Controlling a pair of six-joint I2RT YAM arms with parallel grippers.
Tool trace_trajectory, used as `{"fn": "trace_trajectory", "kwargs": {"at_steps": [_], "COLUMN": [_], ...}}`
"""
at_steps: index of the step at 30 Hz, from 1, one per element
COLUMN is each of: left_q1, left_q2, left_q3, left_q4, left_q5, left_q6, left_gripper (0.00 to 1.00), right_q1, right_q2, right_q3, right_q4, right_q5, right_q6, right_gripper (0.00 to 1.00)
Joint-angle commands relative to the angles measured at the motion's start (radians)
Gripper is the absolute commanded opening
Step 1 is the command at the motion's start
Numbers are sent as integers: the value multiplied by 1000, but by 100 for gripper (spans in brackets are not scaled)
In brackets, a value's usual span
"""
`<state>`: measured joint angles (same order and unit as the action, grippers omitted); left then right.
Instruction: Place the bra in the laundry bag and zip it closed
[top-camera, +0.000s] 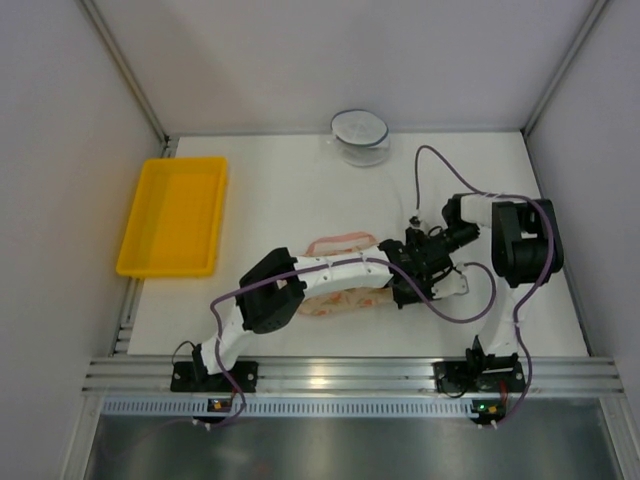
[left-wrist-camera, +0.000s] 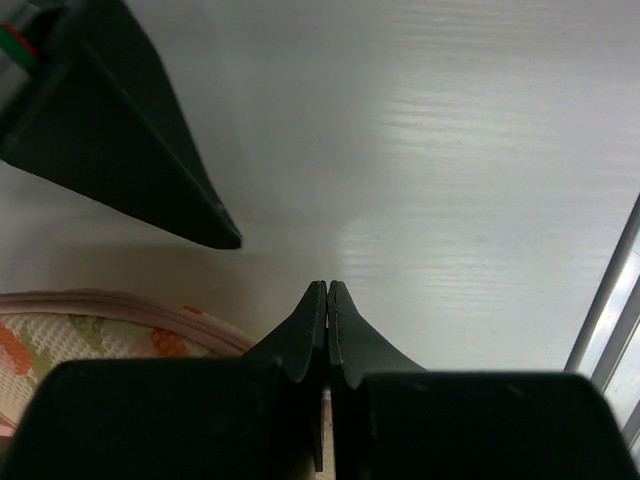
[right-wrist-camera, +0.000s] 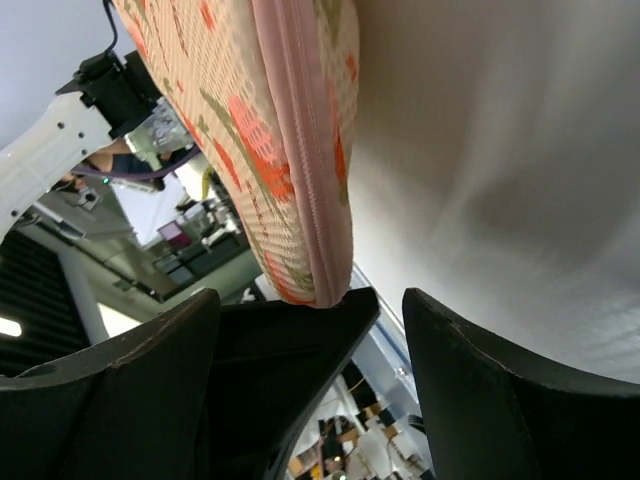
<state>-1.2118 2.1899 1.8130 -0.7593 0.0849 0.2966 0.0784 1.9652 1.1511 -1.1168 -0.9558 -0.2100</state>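
Observation:
The laundry bag (top-camera: 335, 303) lies mid-table under my left forearm. Its cream print and pink zip edging also show in the left wrist view (left-wrist-camera: 90, 330) and in the right wrist view (right-wrist-camera: 290, 150), where the zip seam runs shut down to the bag's tip. My left gripper (left-wrist-camera: 328, 286) is shut at the bag's right end (top-camera: 405, 288), with a thin pink sliver, seemingly the zip pull, pinched between its jaws. My right gripper (right-wrist-camera: 308, 298) is open right beside it (top-camera: 432, 248), its jaws around the bag's tip and my left gripper. The bra is hidden.
A yellow plastic tray (top-camera: 170, 215) sits at the left edge. A clear round bowl (top-camera: 360, 135) stands at the back centre. Purple cables loop over the table's right side (top-camera: 470, 310). Grey walls enclose the table on three sides.

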Motion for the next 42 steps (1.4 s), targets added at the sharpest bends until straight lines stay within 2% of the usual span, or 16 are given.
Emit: {"fn": "trace_trajectory", "kwargs": {"at_steps": [1, 4, 6, 7, 9, 10, 12, 21, 26, 27, 28, 31, 32, 34, 35, 42], "left_q1": [3, 3, 3, 1, 1, 1, 1, -2, -2, -2, -2, 0, 1, 8, 17, 129], "left_q2": [16, 13, 11, 10, 5, -4, -16, -125, -147, -147, -148, -162, -168, -189, -197, -280], "left_q3": [49, 52, 52, 52, 43, 26, -12, -225, -241, -221, -210, -158, -147, -123, -118, -106], "left_q4": [18, 32, 32, 31, 31, 31, 31, 32, 32, 32, 31, 32, 34, 34, 34, 51], "left_q5": [-1, 7, 6, 1, -1, 3, 12, 30, 24, 23, 23, 22, 27, 36, 44, 127], "left_q6": [-22, -16, -11, -8, -2, 1, 9, 42, 45, 45, 49, 42, 41, 30, 26, -45], "left_gripper": [0, 0, 0, 0, 0, 0, 0, 0, 0, 4, 17, 42, 68, 76, 95, 98], "right_q1": [29, 49, 60, 67, 67, 67, 67, 26, 11, 9, 6, -12, -23, -67, -95, -328], "right_q2": [-43, -9, 32, 43, 55, 52, 46, 40, 26, 21, 12, -9, -15, -37, -48, -161], "right_q3": [-16, -2, 18, 34, 48, 58, 71, 98, 95, 94, 96, 96, 95, 81, 73, -31], "right_q4": [44, 57, 45, 38, 35, 35, 38, 21, 20, 26, 31, 37, 37, 43, 52, 231], "right_q5": [-110, -141, -153, -155, -156, -152, -127, -26, -6, -5, -1, 20, 22, 38, 51, 107], "right_q6": [15, 27, 12, 9, 6, 6, 6, -14, -20, -17, -11, -2, -2, 4, 11, 151], "right_gripper": [74, 71, 61, 47, 32, 18, 0, 0, 0, 0, 0, 0, 0, 0, 0, 0]}}
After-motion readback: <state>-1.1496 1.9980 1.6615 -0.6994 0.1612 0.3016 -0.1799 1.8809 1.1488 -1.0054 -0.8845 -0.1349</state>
